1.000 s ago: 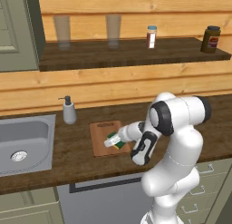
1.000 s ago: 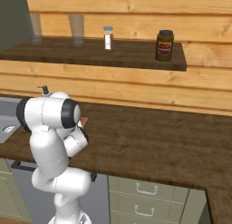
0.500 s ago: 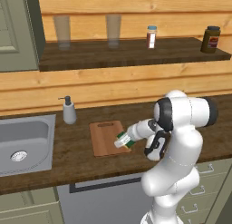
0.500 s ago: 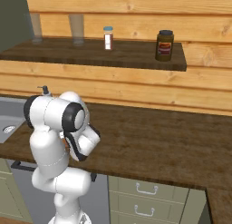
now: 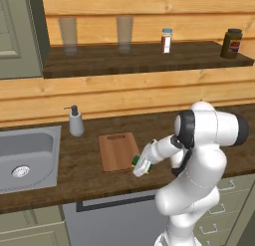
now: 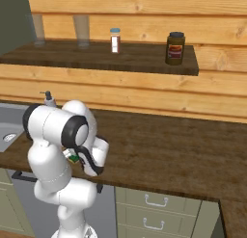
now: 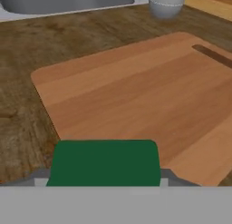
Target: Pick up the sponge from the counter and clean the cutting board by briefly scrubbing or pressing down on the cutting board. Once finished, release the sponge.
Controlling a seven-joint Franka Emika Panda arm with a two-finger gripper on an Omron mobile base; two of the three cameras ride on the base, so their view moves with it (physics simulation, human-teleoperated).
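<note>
The claw (image 5: 140, 168) is closed on the small rectangular sponge with a green scrub top (image 7: 104, 163); in the hand view the green face sits right between the fingertips, low in frame. In the left base view the sponge shows as a green sliver at the claw tip, at the near right corner of the flat reddish-brown wooden cutting board (image 5: 118, 151), which lies on the long dark brown wood-grain desk (image 5: 84, 160). I cannot tell whether the sponge touches the board or hangs just above its corner.

Step in hand, as I judge it: pickup is done and so is the wipe — the sponge is now being carried off the board. The next move likely calls for getting the sponge fully off the board and onto the desk, then opening the fingers to let go.

View differences: the hand view gives the board grain, the dark slot handle (image 7: 213, 55) at the far short end, the base of a grey soap dispenser (image 7: 166, 2) and the steel sink rim (image 7: 68, 5) beyond. The left base view gives the layout — sink (image 5: 25, 160) left, dispenser behind the board. In the right base view the robot's own body covers most of the work area; a bit of green (image 6: 73, 158) peeks out beside the arm, and open desk stretches right.
</note>
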